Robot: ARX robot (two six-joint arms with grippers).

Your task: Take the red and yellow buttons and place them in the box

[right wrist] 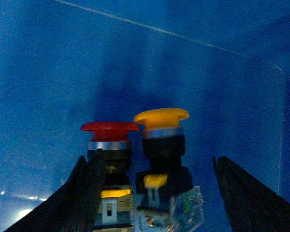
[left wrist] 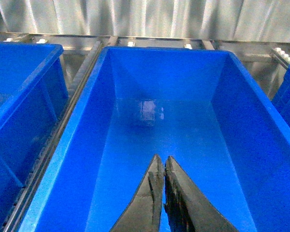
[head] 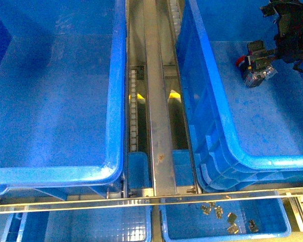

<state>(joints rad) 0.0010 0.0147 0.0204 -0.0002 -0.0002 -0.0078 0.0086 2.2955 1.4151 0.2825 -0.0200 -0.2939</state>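
Note:
A red button (right wrist: 108,126) and a yellow button (right wrist: 161,116) lie side by side on the floor of a large deep blue box (head: 227,136) at the right. They lie between the fingers of my right gripper (right wrist: 150,162), which is open and does not grip them. In the front view the buttons (head: 255,70) show just below the right gripper (head: 272,53), near the box's far end. My left gripper (left wrist: 160,160) is shut and empty. It hangs over the bare floor of a deep blue crate (left wrist: 106,96). The left arm is out of the front view.
A second large blue crate (head: 113,101) fills the left of the front view. A metal conveyor channel (head: 156,101) runs between the two. Below the front rail, shallow blue trays (head: 272,232) hold several small metal parts. A clear plastic piece (right wrist: 186,212) lies by the yellow button's base.

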